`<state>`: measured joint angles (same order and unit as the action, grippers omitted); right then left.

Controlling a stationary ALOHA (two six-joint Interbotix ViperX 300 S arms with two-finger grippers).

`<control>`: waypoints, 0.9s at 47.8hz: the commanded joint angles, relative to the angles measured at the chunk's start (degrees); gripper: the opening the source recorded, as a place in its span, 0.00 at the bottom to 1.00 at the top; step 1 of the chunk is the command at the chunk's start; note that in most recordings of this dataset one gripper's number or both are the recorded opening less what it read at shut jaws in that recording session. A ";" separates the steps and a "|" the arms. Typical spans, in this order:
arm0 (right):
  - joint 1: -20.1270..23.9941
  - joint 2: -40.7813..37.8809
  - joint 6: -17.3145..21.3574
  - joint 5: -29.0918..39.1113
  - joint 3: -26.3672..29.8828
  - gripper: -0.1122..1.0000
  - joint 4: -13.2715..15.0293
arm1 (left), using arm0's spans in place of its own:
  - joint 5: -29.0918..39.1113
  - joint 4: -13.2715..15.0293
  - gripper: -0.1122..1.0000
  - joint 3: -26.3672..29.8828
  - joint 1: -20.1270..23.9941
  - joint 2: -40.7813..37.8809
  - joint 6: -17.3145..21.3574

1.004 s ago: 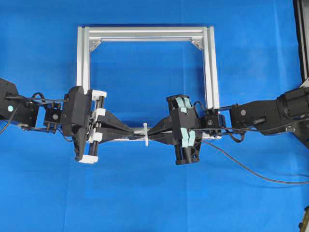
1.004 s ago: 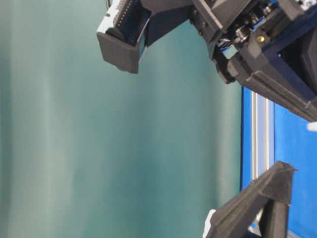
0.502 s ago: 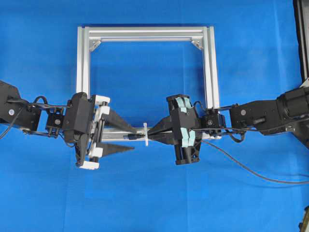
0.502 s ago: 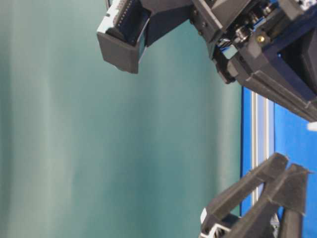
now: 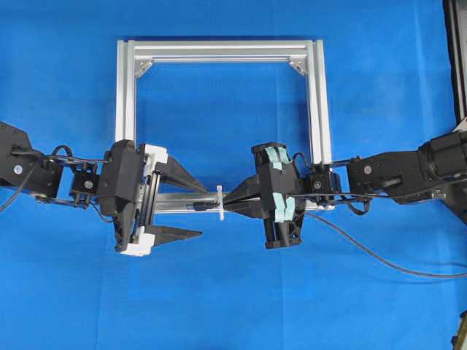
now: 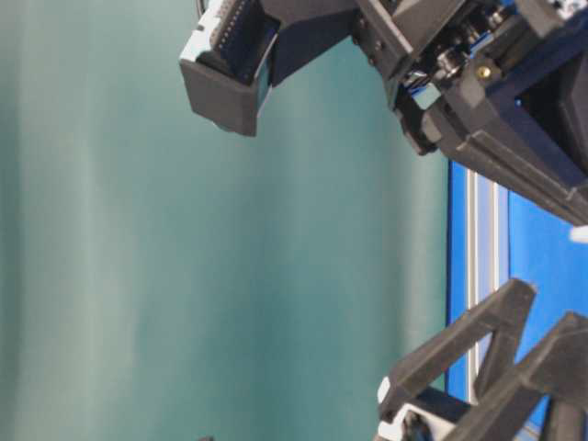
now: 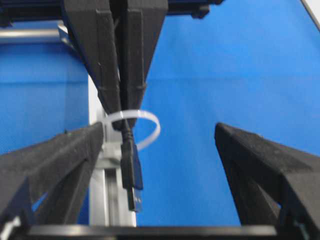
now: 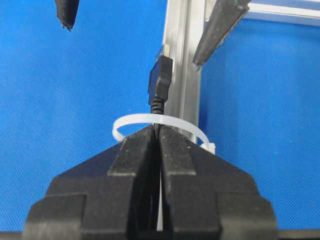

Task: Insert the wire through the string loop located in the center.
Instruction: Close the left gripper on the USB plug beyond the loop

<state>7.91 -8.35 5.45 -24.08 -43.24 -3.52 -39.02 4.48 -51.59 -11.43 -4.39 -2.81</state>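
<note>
No readable text, labels, brands, numbers or signs anywhere in any view.

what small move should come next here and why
Probably close the left end effector on the plug end of the wire. That plug already pokes through the string loop toward the left side, while the right end effector is shut on the wire just behind the loop. The left one stands wide open around the plug, so gripping it would let it pull the wire on through.
</note>
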 commanded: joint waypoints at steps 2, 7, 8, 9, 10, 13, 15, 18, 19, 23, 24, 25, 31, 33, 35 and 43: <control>0.18 0.62 -0.09 -0.44 0.97 0.07 0.26 | 0.44 -0.18 0.88 1.41 0.18 -0.79 0.00; 0.18 0.62 -0.09 -0.62 0.97 0.07 0.26 | 1.85 0.00 0.88 2.11 0.35 -2.64 -0.09; 0.18 0.62 -0.09 -0.62 0.97 0.07 0.26 | 2.02 0.00 0.88 2.29 0.35 -2.90 -0.09; 0.18 0.62 -0.09 -0.62 0.97 0.07 0.26 | 2.20 0.00 0.88 2.37 0.35 -3.16 -0.09; 0.18 0.62 -0.09 -0.62 0.97 0.07 0.26 | 2.46 0.00 0.88 2.46 0.44 -3.34 -0.18; 0.18 0.62 -0.09 -0.53 0.97 0.07 0.26 | 2.81 0.00 0.88 2.81 0.44 -3.52 -0.18; 0.09 0.62 -0.09 -0.53 0.97 0.07 0.26 | 2.90 0.00 0.88 2.99 0.44 -3.52 -0.18; 0.18 0.62 -0.09 -0.53 0.97 0.07 0.26 | 2.90 -0.09 0.88 3.08 0.44 -3.52 -0.18; 0.18 0.62 -0.09 -0.53 0.97 0.07 0.26 | 2.90 0.00 0.88 3.08 0.44 -3.52 -0.18; 0.18 0.62 -0.09 -0.53 0.97 0.07 0.26 | 2.90 -0.09 0.88 3.08 0.44 -3.60 -0.18; 0.18 0.62 -0.09 -0.53 0.97 0.07 0.26 | 2.90 0.00 0.88 3.08 0.53 -3.52 -0.18; 0.18 0.62 -0.09 -0.53 0.97 0.07 0.26 | 2.90 0.00 0.88 3.08 0.44 -3.52 -0.18; 0.18 0.62 -0.09 -0.53 0.97 0.07 0.26 | 2.90 -0.09 0.88 2.99 0.44 -3.52 -0.26; 0.18 0.62 -0.09 -0.53 0.97 0.07 0.26 | 2.90 -0.09 0.88 2.99 0.44 -3.52 -0.18; 0.18 0.62 -0.09 -0.53 0.97 0.07 0.26 | 2.90 0.00 0.88 2.99 0.44 -3.52 -0.18; 0.18 0.62 -0.09 -0.44 0.97 0.07 0.26 | 2.90 0.00 0.88 2.90 0.53 -3.52 -0.18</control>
<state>8.00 -8.35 5.45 -24.08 -43.15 -3.34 -35.86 4.39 -49.39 -11.16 -8.70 -3.08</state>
